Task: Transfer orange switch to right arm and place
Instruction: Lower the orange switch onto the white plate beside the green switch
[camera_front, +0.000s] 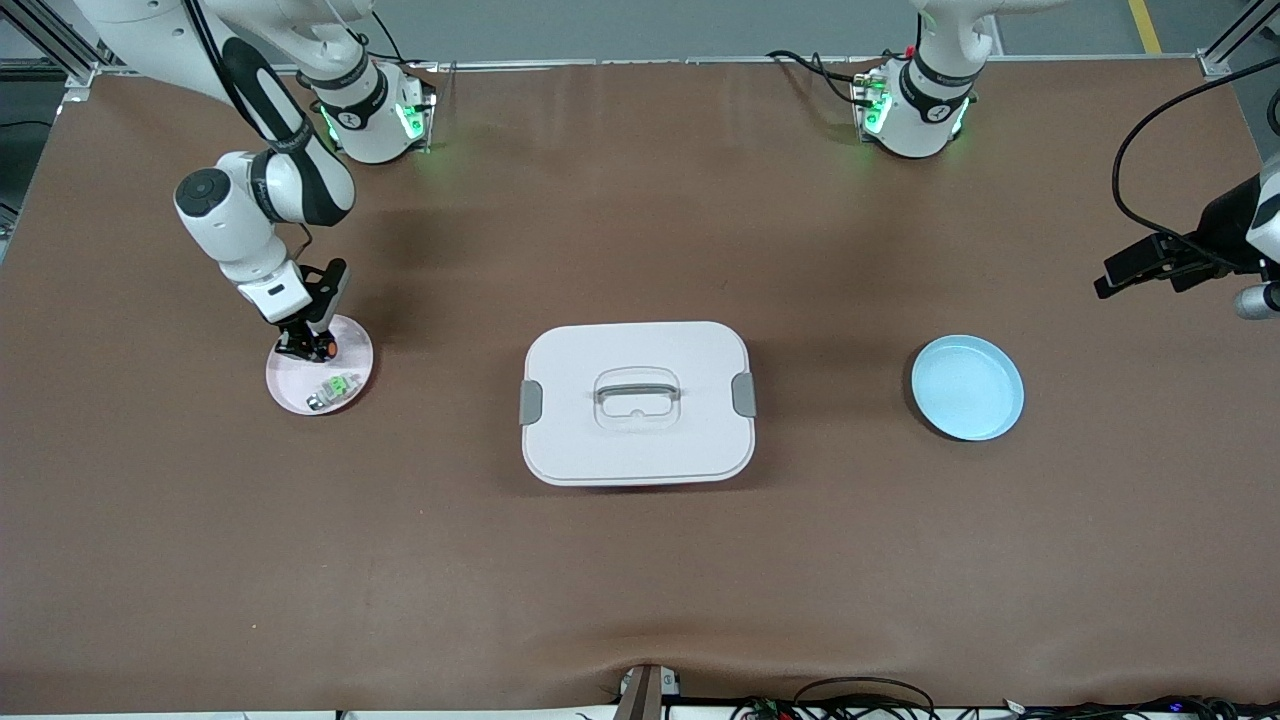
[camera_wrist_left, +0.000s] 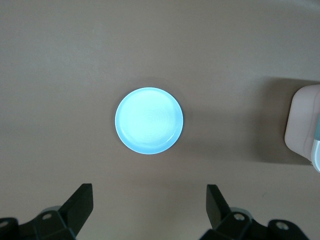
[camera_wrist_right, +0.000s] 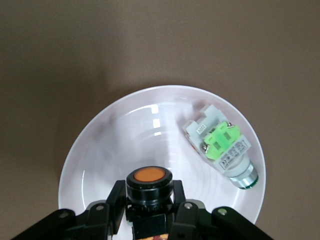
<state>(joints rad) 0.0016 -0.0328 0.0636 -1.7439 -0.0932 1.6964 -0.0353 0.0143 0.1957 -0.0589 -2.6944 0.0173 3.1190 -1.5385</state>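
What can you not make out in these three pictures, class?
- Orange switch: lower body hidden by the right end effector, right wrist view.
- White box: cut off by the edge, left wrist view.
- Green part on the pink plate: too small, front view.

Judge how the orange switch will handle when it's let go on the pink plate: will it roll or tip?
The orange switch looks rigid, so the right gripper probably won't deform it. Its round body may roll if laid sideways. The pink plate looks glossy, so it might slide.
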